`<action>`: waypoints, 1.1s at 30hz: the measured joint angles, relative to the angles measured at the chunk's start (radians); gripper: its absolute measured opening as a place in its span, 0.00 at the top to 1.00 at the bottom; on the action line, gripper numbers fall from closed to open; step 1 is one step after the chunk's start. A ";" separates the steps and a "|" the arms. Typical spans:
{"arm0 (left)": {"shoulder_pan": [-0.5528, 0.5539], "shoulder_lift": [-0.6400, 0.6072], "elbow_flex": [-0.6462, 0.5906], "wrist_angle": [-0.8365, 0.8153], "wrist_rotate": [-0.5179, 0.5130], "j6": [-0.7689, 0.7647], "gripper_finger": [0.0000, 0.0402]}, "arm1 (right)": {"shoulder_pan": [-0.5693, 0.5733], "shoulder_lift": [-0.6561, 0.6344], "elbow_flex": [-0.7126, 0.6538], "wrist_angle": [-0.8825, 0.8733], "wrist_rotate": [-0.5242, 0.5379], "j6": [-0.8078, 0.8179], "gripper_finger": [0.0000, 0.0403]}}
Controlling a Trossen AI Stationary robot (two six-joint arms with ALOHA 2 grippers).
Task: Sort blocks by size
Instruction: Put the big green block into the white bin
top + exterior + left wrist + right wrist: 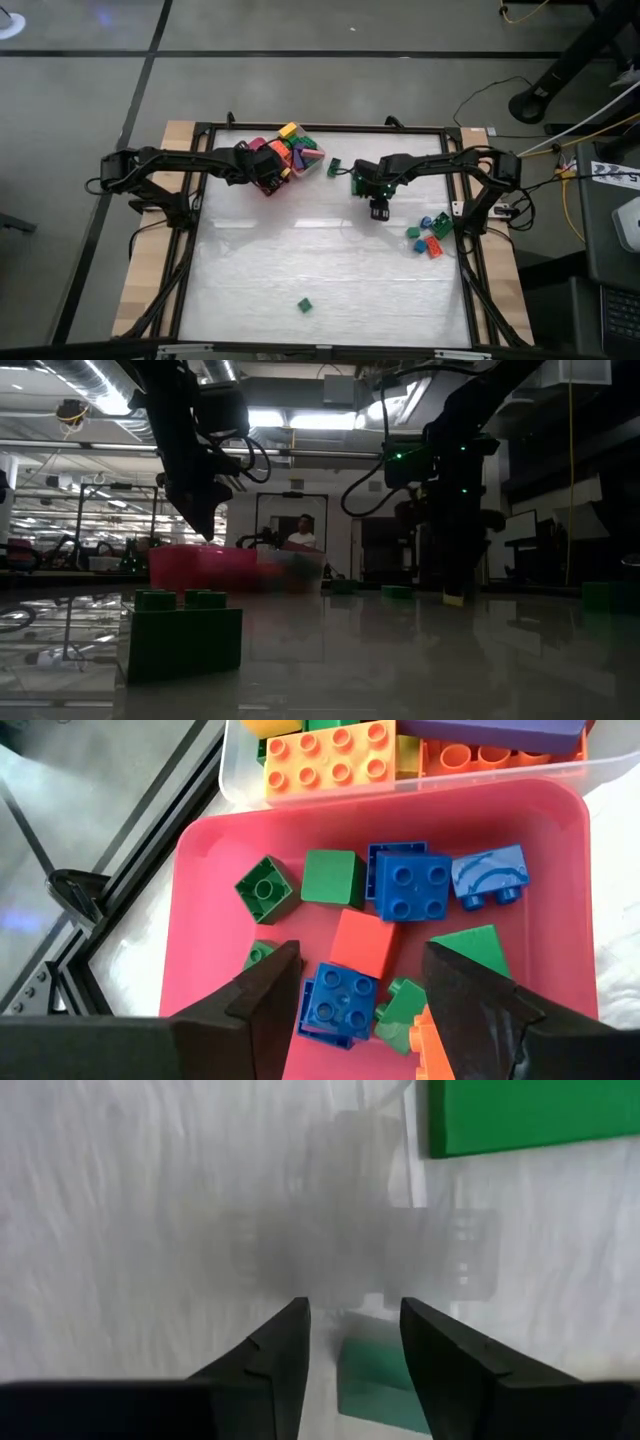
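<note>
1. The left gripper (360, 1005) is hanging over the pink tray (200, 910), toward eleven o'clock on the table (330, 270). Its fingers are standing apart with nothing between them; the small bricks in the tray, among them a red cube (365, 942) and a blue square brick (338, 1003), are lying below it, untouched.

2. The clear tray (240, 782) is sitting against the pink one on the two o'clock side, holding the longer pieces, including an orange brick (330, 758).

3. The right gripper (355, 1350) is working near the table's centre, slightly toward one o'clock. Its fingers are parted around a teal brick (375, 1380). I cannot tell whether they are gripping it or only straddling it.

4. A green brick (530, 1115) is lying just beyond that gripper.

5. More loose bricks are waiting: a cluster of blue, green and red pieces (428, 238) at three o'clock, and a lone green brick (304, 304) at six o'clock.

6. Risks, in my judgement:
   - The teal brick looks off-centre between the fingers, nearer one of them, so a closing grip may pinch an edge and twist or flick it away.
   - A shallow hold could slip during the lift.
   - The pink tray is crowded; a brick dropped there may bounce out or land in the wrong tray.
</note>
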 joint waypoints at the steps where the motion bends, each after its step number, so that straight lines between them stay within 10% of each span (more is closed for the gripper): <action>1: 0.000 0.000 0.000 0.000 0.000 0.000 0.52 | 0.000 0.000 0.000 0.001 0.000 -0.019 0.61; 33: 0.000 0.000 0.000 0.000 0.000 0.000 0.52 | 0.000 -0.003 0.004 -0.112 0.001 -0.584 0.61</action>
